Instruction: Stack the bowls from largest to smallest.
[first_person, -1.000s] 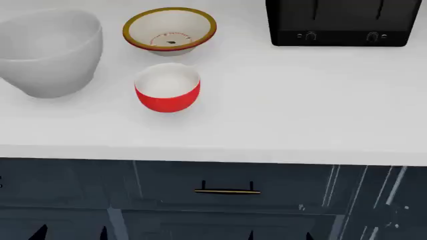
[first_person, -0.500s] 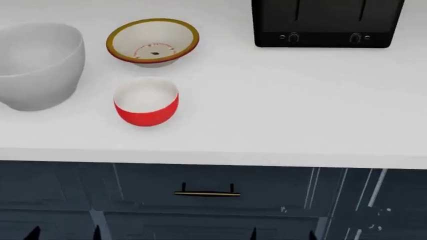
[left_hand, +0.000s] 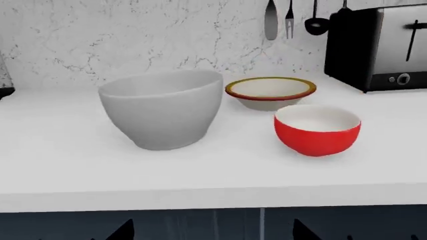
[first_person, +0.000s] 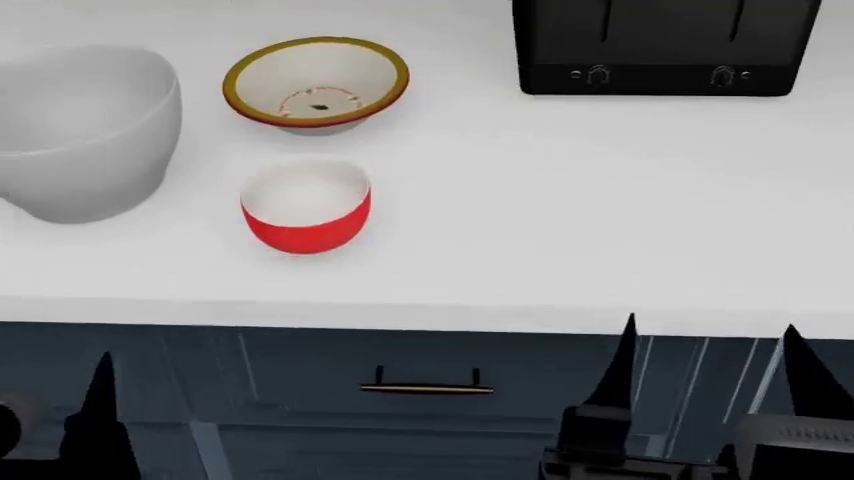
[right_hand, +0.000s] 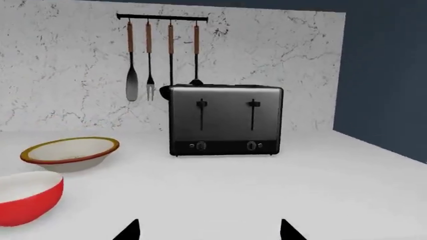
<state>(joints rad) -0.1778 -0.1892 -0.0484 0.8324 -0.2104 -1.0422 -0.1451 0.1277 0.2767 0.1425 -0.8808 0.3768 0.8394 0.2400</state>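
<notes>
Three bowls stand apart on the white counter (first_person: 601, 220). The big light-grey bowl (first_person: 80, 130) is at the left. The cream bowl with a mustard rim (first_person: 316, 82) is behind the small red bowl (first_person: 306, 208). All three also show in the left wrist view: grey (left_hand: 163, 107), cream (left_hand: 270, 92), red (left_hand: 317, 130). My left gripper (left_hand: 210, 232) is open and empty, low in front of the counter's edge, facing the bowls. My right gripper (first_person: 707, 345) is open and empty, in front of the counter to the right of the bowls, facing the toaster.
A black toaster (first_person: 665, 48) stands at the back right of the counter. Utensils (right_hand: 160, 55) hang on a rail on the marbled wall behind it. Dark blue cabinets with a drawer handle (first_person: 427, 387) lie below the counter.
Both grippers have risen into the bottom of the head view. The head view has shifted slightly. The bowls have not moved on the counter.
</notes>
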